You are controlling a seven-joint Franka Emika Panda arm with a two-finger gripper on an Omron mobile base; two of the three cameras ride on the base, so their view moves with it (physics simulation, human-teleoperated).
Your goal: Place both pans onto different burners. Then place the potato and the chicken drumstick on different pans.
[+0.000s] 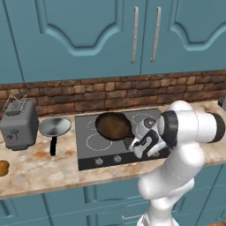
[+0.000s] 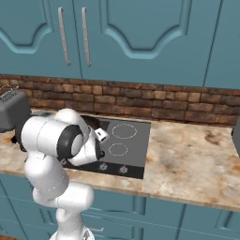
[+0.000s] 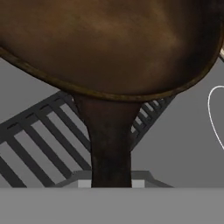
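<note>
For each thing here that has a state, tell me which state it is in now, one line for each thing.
brown pan: held by its handle, over the cooktop, tilted
gripper: jaws shut on the brown pan's handle
silver pan: on the counter left of the cooktop, not on a burner
cooktop: the ringed burners that show are bare
potato: on the counter, far left
cabinet doors: closed

White rounded arm (image 1: 176, 172), dark joints, seemingly glossy.
</note>
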